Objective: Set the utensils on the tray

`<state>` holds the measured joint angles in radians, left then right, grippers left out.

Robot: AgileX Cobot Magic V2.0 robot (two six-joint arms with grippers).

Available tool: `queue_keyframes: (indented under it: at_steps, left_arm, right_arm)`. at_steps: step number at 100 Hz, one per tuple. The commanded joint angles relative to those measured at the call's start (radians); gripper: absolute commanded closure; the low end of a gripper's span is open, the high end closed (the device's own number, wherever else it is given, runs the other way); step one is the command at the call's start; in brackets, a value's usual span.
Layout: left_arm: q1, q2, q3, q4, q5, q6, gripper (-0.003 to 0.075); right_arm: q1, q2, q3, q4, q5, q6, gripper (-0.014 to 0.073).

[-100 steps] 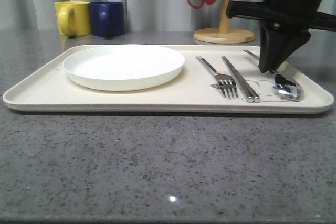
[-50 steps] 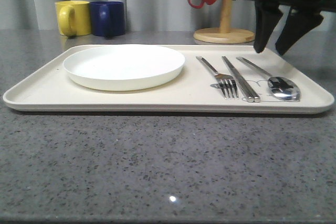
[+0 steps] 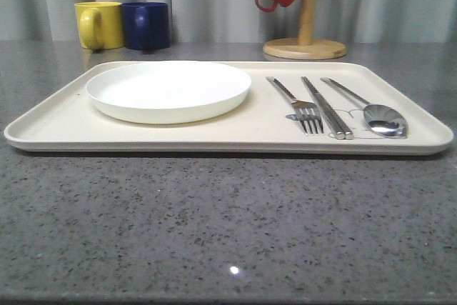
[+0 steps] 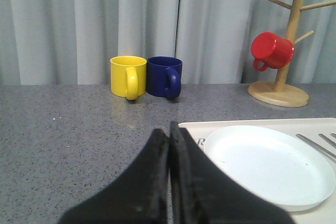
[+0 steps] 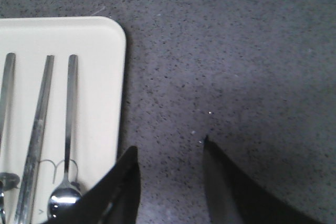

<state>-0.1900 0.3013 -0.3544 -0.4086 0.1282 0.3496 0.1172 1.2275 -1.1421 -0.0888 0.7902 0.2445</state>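
Fork (image 3: 298, 102), chopsticks (image 3: 326, 107), spoon (image 3: 371, 109) laid right of plate (image 3: 168, 89) on tray (image 3: 43, 128). Right gripper (image 5: 169, 182) partly open, empty; left gripper (image 4: 169, 145) pressed closed.

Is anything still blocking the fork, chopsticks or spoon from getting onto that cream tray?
Nothing visible does. The fork, chopsticks and spoon already lie side by side on the tray, right of the white plate.
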Motion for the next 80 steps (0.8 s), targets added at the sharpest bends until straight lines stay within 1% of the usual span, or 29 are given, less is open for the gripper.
queue_keyframes:
  at_steps: [1, 31, 42, 51, 54, 61, 73, 78, 80]
  left_arm:
    - [-0.008, 0.007, -0.029, -0.006, -0.077, -0.009, 0.0738]
    - [-0.008, 0.007, -0.029, -0.006, -0.077, -0.009, 0.0738]
    - [-0.008, 0.007, -0.029, -0.006, -0.077, -0.009, 0.0738]
    - [-0.008, 0.007, -0.029, -0.006, -0.077, -0.009, 0.0738]
    - [-0.008, 0.007, -0.029, -0.006, -0.077, -0.009, 0.0738]
    - [-0.008, 0.007, -0.029, -0.006, -0.077, -0.009, 0.0738]
    - [-0.008, 0.007, -0.029, -0.006, -0.077, -0.009, 0.0738]
    - [-0.008, 0.007, -0.029, -0.006, -0.077, -0.009, 0.0738]
    - [-0.008, 0.007, -0.029, -0.006, -0.077, -0.009, 0.0738]
  right_arm:
    - [-0.018, -0.112, 0.076, -0.029, -0.115, -0.009, 0.0283]
    - [-0.02, -0.438, 0.45, -0.043, -0.38, -0.009, 0.0283]
    - [-0.02, -0.553, 0.539, -0.044, -0.443, -0.009, 0.0283]
    - [-0.02, -0.627, 0.597, -0.044, -0.487, -0.009, 0.03]
    - [-0.02, -0.645, 0.61, -0.044, -0.508, -0.009, 0.0319]
    - [-0.02, -0.683, 0.627, -0.044, -0.545, -0.009, 0.0398]
    - [-0.02, -0.712, 0.628, -0.046, -0.563, -0.009, 0.0593]
    - [-0.02, -0.714, 0.628, -0.046, -0.564, -0.009, 0.0663]
    - [-0.02, -0.714, 0.628, -0.046, -0.562, -0.009, 0.0664]
